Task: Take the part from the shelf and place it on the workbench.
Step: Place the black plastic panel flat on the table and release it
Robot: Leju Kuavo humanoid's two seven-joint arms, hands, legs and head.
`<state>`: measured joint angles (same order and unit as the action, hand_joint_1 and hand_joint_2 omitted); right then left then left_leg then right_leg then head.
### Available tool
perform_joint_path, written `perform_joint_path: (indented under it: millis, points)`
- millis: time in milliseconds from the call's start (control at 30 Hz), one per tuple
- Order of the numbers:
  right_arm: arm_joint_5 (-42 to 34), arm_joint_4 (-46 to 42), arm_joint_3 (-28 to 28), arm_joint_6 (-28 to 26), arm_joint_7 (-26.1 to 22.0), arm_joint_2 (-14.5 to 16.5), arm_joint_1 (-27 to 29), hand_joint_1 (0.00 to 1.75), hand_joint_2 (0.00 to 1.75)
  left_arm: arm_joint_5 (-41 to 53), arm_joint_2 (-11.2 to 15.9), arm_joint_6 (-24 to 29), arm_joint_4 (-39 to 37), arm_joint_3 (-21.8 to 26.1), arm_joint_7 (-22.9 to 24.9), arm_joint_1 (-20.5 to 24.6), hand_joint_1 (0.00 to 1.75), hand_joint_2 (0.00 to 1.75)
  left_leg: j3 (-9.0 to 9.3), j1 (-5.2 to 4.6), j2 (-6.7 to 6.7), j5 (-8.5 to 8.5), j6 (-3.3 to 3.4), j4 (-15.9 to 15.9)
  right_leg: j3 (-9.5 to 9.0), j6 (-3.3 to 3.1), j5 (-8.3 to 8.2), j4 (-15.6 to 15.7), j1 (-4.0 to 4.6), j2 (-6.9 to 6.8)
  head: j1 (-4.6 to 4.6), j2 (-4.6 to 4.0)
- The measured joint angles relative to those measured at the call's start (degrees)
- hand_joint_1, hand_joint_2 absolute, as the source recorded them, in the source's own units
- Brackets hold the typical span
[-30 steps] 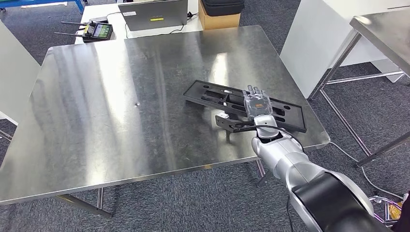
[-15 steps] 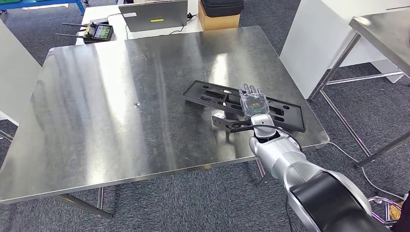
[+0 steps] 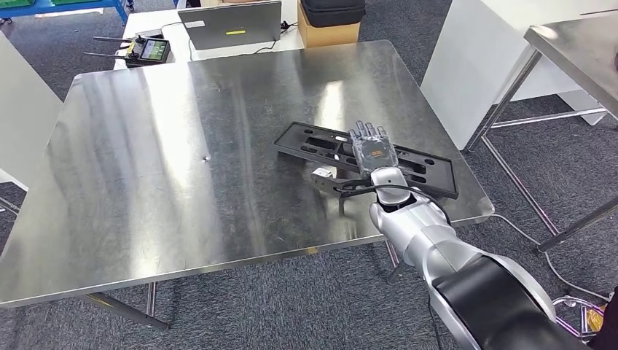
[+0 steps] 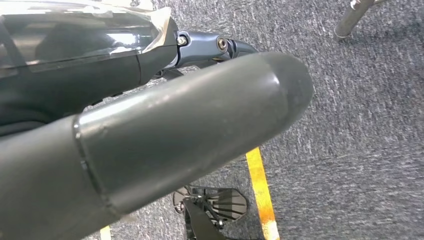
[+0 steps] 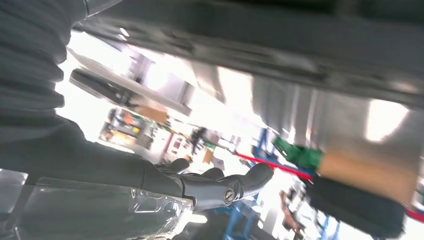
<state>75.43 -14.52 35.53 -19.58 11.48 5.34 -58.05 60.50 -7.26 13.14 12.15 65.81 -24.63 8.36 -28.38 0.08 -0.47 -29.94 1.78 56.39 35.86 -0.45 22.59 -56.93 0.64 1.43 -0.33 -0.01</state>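
A long flat black part (image 3: 313, 143) with several cut-outs lies low over the right half of the steel workbench (image 3: 146, 160), slanting from the middle toward the right edge. My right hand (image 3: 372, 149) lies across its middle from the near side, fingers stretched over the top. A black bracket end with a white label (image 3: 323, 175) sticks out below the hand. In the right wrist view the right hand (image 5: 215, 187) shows dark fingers under a blurred dark band. My left hand (image 4: 190, 115) hangs over grey carpet with nothing in it.
A laptop (image 3: 229, 22), a handheld controller (image 3: 146, 47) and a cardboard box (image 3: 331, 28) stand beyond the workbench's far edge. A white cabinet (image 3: 481, 58) and a second steel table (image 3: 576, 40) are at the right. A yellow floor line (image 4: 260, 190) crosses the carpet.
My right hand has slid a little left and farther over the workbench, but the black part has stayed in place.
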Motion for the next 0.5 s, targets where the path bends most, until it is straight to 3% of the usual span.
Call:
perform_joint_path:
  millis: [133,267,367,500]
  points:
    - [0.61,-0.91,-0.02,-3.32,-2.34,3.00,-0.91,0.00,1.75,0.17,0.06,0.33,0.00,0.02,1.12,0.00,0.00,0.00,0.07,0.05,0.01,0.00,0.00,-0.02,-0.09,0.00,0.00,-0.01,0.07,0.00,0.01,0.01]
    - [-4.74,-5.51,0.62,-9.06,-7.19,8.63,0.36,0.00,1.75,-1.61,0.79,1.62,0.01,1.13,2.55,-0.05,0.00,0.00,0.20,0.14,0.25,-0.03,-0.04,-0.06,-0.11,-0.01,0.00,-0.05,0.14,0.30,-0.01,0.01]
    - [-11.10,-10.67,3.99,-9.27,-5.81,11.97,1.13,0.00,1.75,-2.28,1.39,2.05,0.01,2.13,2.73,-0.13,0.00,0.00,0.29,0.15,0.13,-0.04,-0.08,-0.09,-0.11,-0.05,0.03,-0.04,0.25,0.23,-0.02,0.01]
    - [-13.24,-13.24,6.78,-9.85,-5.94,13.74,1.14,0.00,1.75,-2.32,1.69,2.43,0.01,3.04,2.88,-0.36,0.00,0.00,0.25,0.15,0.03,-0.01,-0.12,-0.13,-0.20,-0.07,0.04,-0.04,0.26,0.10,0.01,0.01]
